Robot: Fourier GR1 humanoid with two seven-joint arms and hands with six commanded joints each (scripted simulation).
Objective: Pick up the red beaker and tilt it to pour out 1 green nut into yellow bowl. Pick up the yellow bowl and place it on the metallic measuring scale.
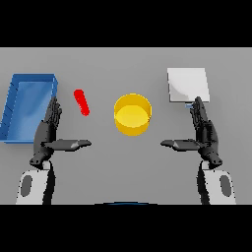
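Nearest the robot, the dark left hand and dark right hand hover over the flat grey table, each with straight fingers pointing away and the thumb spread inward, holding nothing. Just beyond the left hand's thumb the small red cylindrical beaker appears tilted; no green nut is visible. The round yellow bowl sits between the hands, apart from the beaker. Farther out lie the shallow blue rectangular tray on the left and the flat square metallic measuring scale on the right. The left hand is probably best placed to wrap the beaker's middle squarely, lifting before tipping over the bowl.
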